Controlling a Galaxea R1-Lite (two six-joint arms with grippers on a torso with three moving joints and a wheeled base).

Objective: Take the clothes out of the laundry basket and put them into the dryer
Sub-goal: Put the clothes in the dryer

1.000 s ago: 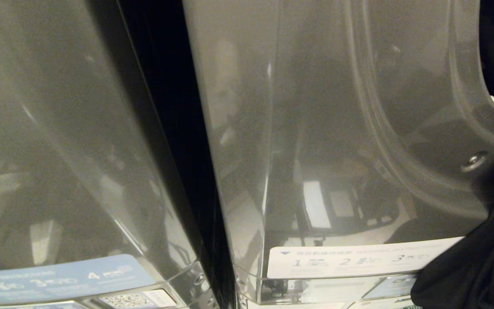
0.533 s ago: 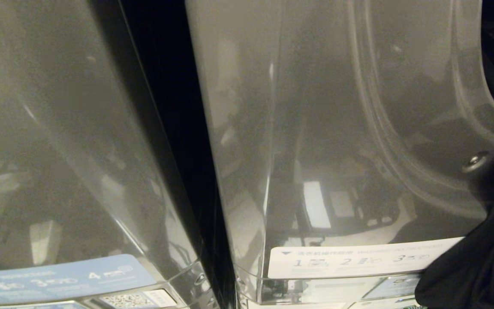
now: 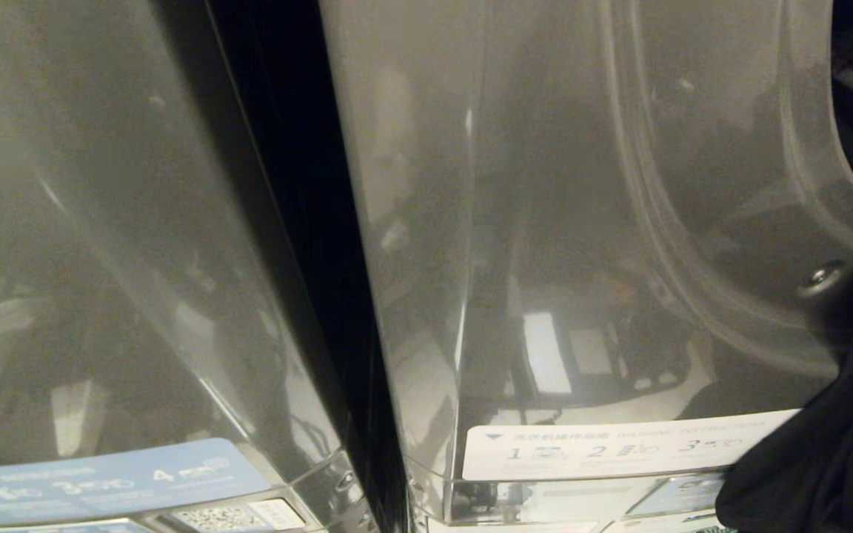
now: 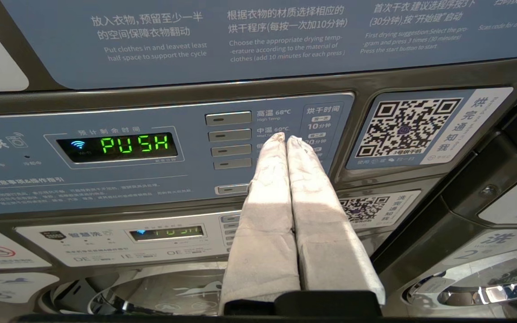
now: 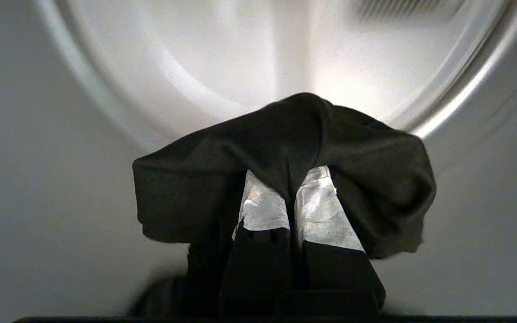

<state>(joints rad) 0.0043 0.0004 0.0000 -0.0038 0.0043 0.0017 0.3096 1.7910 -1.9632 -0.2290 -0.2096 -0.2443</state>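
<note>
My right gripper (image 5: 291, 184) is shut on a black garment (image 5: 285, 148) that drapes over its white-wrapped fingers (image 5: 263, 211) and hides their tips. It hangs just in front of the dryer's round opening, whose pale drum (image 5: 249, 58) and shiny rim (image 5: 460, 98) fill the right wrist view. In the head view the same black garment (image 3: 834, 444) shows at the lower right edge, against the grey dryer front (image 3: 582, 222). My left gripper (image 4: 283, 140) is parked, shut on nothing, pointing at a control panel. The laundry basket is out of view.
A second grey machine (image 3: 101, 222) stands to the left, with a dark gap (image 3: 286, 222) between the two. A white instruction label (image 3: 619, 448) runs along the dryer front. The left wrist view shows a green PUSH display (image 4: 135, 144), buttons and a QR sticker (image 4: 404, 128).
The black garment at the head view's right edge has drawn slightly to the right. The machines and the left arm have not moved.
</note>
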